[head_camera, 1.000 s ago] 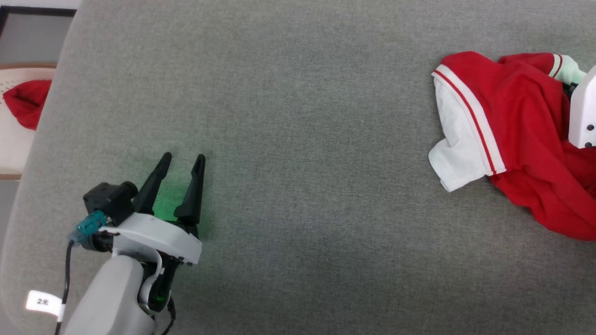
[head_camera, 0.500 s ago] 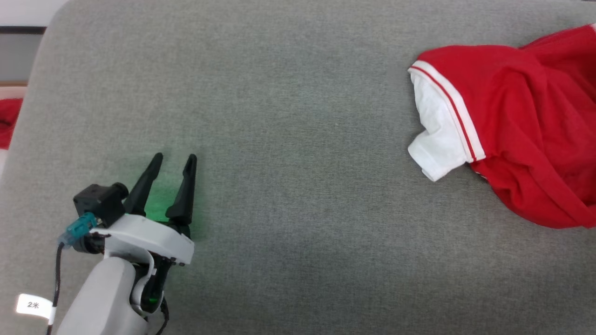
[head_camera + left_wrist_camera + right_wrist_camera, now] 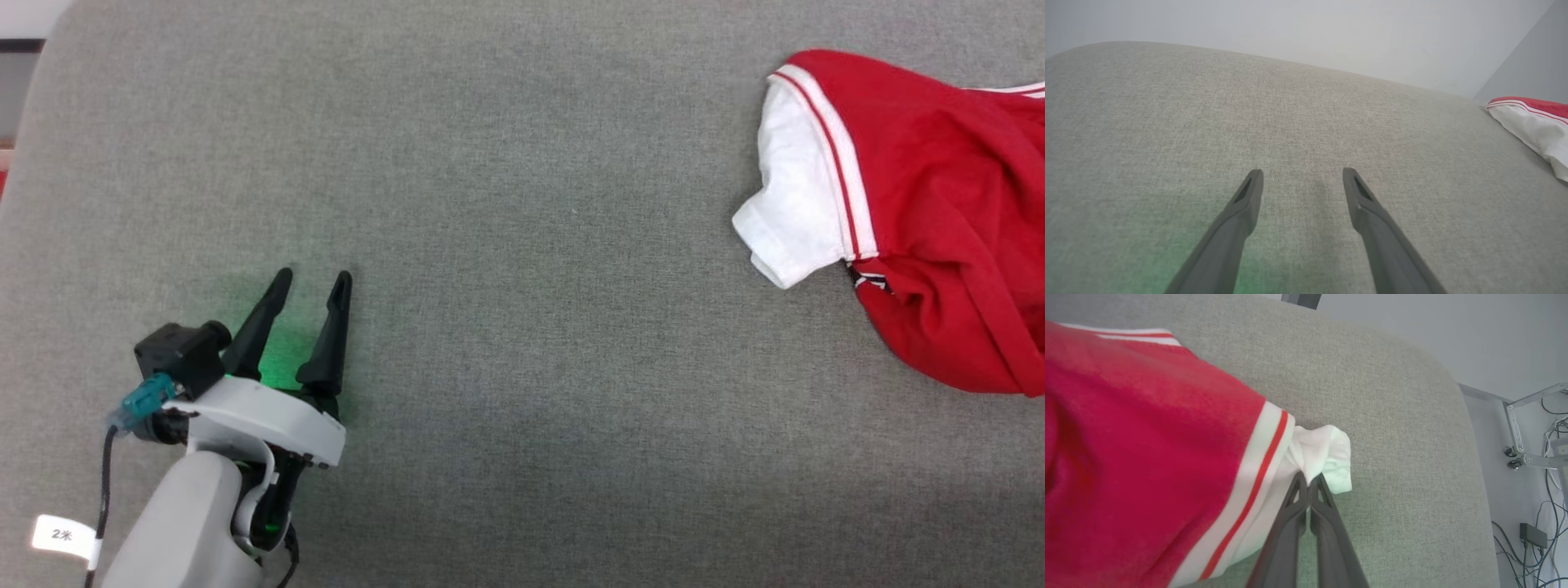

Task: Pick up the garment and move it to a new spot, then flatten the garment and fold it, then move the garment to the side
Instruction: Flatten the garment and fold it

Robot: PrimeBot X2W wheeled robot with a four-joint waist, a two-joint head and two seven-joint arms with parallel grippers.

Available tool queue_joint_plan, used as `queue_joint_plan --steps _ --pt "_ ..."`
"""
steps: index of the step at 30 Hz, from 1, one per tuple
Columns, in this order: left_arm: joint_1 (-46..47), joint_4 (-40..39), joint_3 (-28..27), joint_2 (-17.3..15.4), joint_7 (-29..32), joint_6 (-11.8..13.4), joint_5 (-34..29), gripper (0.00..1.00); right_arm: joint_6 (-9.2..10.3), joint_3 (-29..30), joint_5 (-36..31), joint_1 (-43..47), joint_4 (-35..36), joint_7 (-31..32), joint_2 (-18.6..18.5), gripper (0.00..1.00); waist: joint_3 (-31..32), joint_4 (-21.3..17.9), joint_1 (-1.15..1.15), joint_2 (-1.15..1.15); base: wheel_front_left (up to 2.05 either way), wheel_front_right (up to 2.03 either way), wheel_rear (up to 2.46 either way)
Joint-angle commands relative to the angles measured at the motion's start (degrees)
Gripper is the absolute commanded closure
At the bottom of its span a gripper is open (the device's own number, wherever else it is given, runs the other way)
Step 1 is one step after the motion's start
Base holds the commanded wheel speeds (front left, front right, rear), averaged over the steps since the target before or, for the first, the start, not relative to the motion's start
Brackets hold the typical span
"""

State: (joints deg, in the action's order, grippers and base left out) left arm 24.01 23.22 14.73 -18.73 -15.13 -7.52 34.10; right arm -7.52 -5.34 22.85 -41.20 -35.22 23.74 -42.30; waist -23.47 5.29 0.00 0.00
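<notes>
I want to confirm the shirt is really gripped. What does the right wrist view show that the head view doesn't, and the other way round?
Right wrist view: the right gripper shut on a bunched white end of the garment; beyond the edge of the grey cushion, cables and a metal bracket.
Head view: the left gripper, open, over bare cushion and well apart from the garment; a white sleeve lying free at the garment's left edge.
Shared: the red garment with its striped band, on the grey cushion.
</notes>
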Motion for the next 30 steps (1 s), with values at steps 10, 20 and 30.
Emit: queue_joint_plan --steps 10,20,30 --pt "1.1 0.0 0.4 -1.8 0.0 0.1 -0.3 0.00 0.04 12.5 -7.2 5.4 2.3 -2.1 7.8 0.00 0.7 -0.8 0.00 0.00 0.00 0.00 0.00" --pt "3.9 -3.2 2.5 -7.9 0.0 0.1 -0.7 0.00 0.04 19.1 -2.7 13.8 16.9 -10.0 14.4 0.00 4.8 -4.5 0.00 0.00 0.00 0.00 0.00" --pt "15.2 -6.7 12.6 -16.8 9.4 0.1 3.6 0.00 0.05 13.5 -3.1 23.7 35.1 -20.6 26.0 0.00 8.4 -10.8 0.00 0.00 0.00 0.00 0.00"
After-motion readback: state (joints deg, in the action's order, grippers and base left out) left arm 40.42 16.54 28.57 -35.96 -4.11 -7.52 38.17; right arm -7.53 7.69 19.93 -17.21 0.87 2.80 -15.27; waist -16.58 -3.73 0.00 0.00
